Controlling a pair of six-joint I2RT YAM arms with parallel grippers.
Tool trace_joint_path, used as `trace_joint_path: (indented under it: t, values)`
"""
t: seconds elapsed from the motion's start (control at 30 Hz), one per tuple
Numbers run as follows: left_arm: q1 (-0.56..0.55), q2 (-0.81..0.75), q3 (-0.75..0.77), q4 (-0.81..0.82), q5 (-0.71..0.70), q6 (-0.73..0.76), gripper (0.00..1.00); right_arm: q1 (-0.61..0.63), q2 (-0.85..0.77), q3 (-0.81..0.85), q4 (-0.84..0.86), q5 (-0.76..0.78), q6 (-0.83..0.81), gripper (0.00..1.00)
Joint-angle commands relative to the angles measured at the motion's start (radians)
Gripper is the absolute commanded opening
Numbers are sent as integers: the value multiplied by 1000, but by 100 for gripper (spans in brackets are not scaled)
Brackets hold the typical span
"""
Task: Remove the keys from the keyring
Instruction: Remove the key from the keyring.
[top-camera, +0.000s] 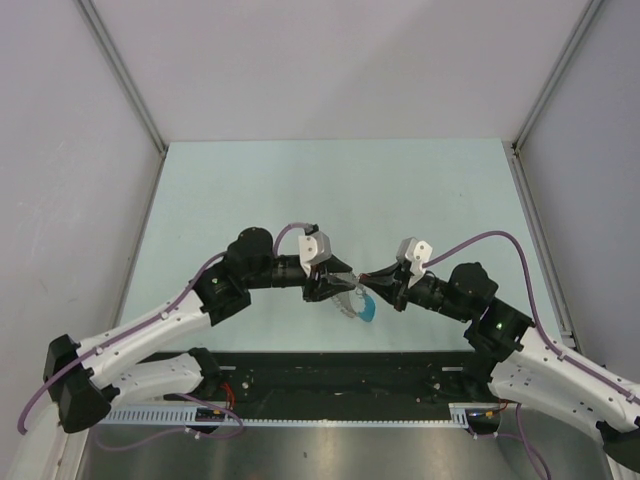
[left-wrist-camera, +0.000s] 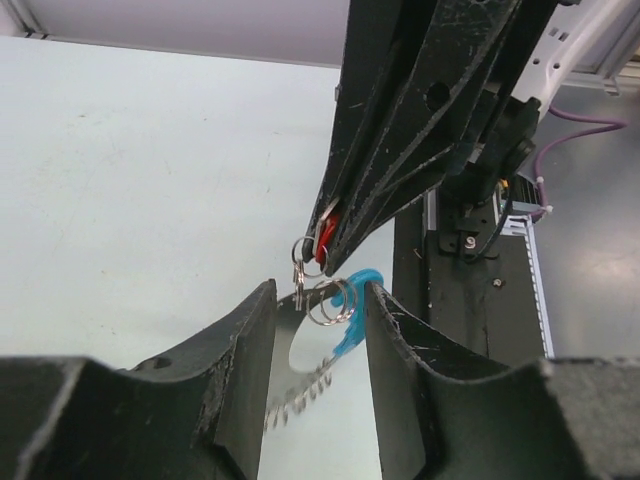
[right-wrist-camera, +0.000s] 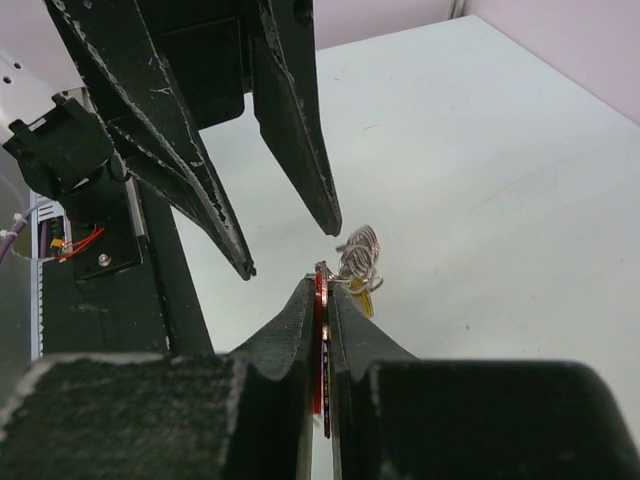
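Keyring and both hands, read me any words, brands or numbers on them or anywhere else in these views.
None readable: no word, number or logo shows on the keyring, the red key, the left hand, the right hand or the table.

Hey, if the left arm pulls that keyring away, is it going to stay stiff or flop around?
Likely floppy: the keyring trails a slack spiral coil. It probably weighs little, since it seems to dangle from the red key pinched in the right gripper. Its thin rings may slip.
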Motion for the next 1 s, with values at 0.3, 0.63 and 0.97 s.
trace_joint_path:
  t: [0.3,0.63,0.97]
  values:
    - [-36,60,54,-9,-105,51,41,21,-10,60,75,28,25,0]
    - [-69,106,100,-31,-110,88,22,37,-19,62,63,37,28,0]
    - [-30,71,46,-2,-64,161,0,40,-62,60,0,82,45,0]
